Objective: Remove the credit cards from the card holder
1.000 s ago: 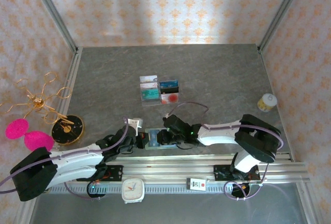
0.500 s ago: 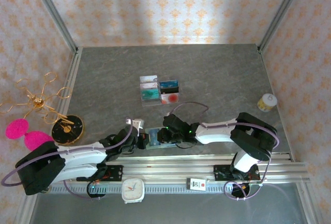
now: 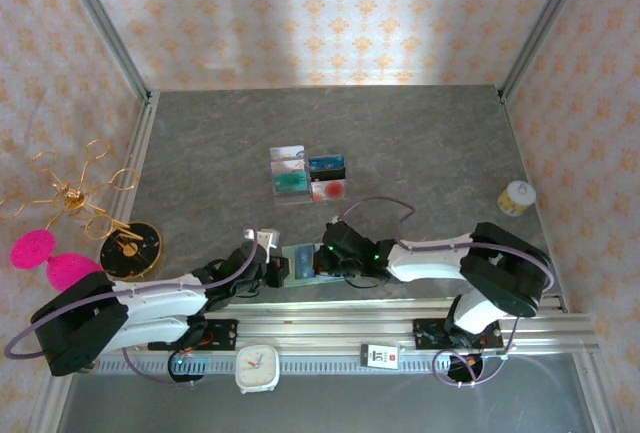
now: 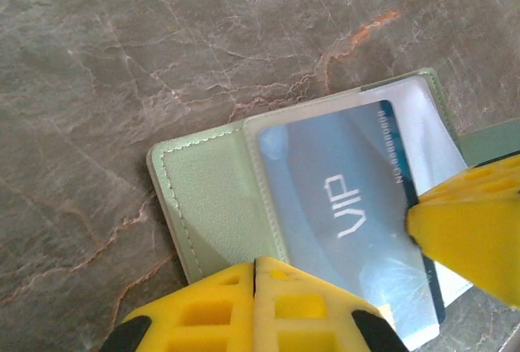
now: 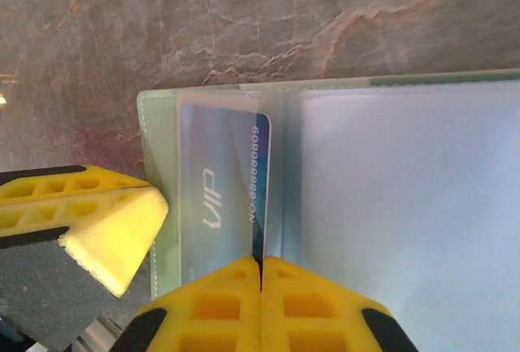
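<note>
so, we are at the first pull. the holder (image 4: 207, 206) lies open on the desk (image 4: 122, 59), close to the near edge and between the two arms. a blue card (image 4: 333, 206) marked vip sits in one of its clear sleeves (image 5: 390, 206), not yet out.

the left jaws are pressed together over the holder's edge, right where the green cover meets the sleeve. whether they pinch the cover or merely pin it to the desk, we cannot tell. the right jaws are pressed together too, and their seam lines up with the card's dark long edge. so we judge them to be pinching the card, likely with a layer of sleeve caught in the grip. the two sets of jaws sit just beside each other at the card.

we judge that the next move calls for a straight slide of the card out through the sleeve's open side, while the left jaws stop the holder from following. the pull should be slow and flat. if the sleeve is caught with the card, the whole holder may drag or lift, and we would have to let go and pinch again on bare plastic. we cannot see whether more cards lie under the other sleeves, so more pulls may follow.
</note>
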You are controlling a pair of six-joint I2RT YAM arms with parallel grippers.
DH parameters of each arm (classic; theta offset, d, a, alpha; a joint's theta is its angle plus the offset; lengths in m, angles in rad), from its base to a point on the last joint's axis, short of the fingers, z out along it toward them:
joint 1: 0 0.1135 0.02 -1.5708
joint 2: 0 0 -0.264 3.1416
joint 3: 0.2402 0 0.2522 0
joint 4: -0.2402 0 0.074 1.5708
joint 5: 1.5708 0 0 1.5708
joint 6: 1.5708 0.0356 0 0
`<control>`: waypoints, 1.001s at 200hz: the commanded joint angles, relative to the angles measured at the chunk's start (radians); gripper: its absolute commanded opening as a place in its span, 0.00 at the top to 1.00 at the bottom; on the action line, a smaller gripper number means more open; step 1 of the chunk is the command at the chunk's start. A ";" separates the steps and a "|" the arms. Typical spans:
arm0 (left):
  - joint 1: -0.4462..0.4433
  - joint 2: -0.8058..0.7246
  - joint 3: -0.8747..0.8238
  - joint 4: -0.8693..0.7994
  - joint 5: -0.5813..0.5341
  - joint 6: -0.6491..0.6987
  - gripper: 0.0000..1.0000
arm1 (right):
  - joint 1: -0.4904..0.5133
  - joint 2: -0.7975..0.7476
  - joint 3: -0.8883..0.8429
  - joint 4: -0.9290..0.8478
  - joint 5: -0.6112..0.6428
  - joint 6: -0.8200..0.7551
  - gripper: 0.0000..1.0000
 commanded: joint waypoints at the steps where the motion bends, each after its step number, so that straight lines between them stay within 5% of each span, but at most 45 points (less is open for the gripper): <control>1: 0.014 -0.028 -0.004 -0.054 0.009 0.021 1.00 | -0.002 -0.048 -0.041 -0.036 0.061 0.031 1.00; 45: 0.009 -0.161 0.076 -0.095 0.013 0.046 1.00 | -0.003 -0.049 -0.074 -0.008 0.051 0.032 1.00; 101: -0.069 0.110 0.141 0.050 0.048 0.032 1.00 | -0.002 -0.008 -0.058 0.029 0.014 0.003 1.00; 132: -0.068 0.115 0.119 0.063 0.024 0.016 1.00 | -0.002 -0.024 -0.065 0.027 0.034 0.005 0.89; 153: -0.069 0.109 0.118 0.050 0.021 0.018 1.00 | -0.003 -0.015 -0.064 0.029 0.035 0.003 1.00; 200: -0.031 0.096 0.068 0.034 0.002 0.005 1.00 | -0.004 -0.063 -0.090 -0.008 0.087 0.035 1.00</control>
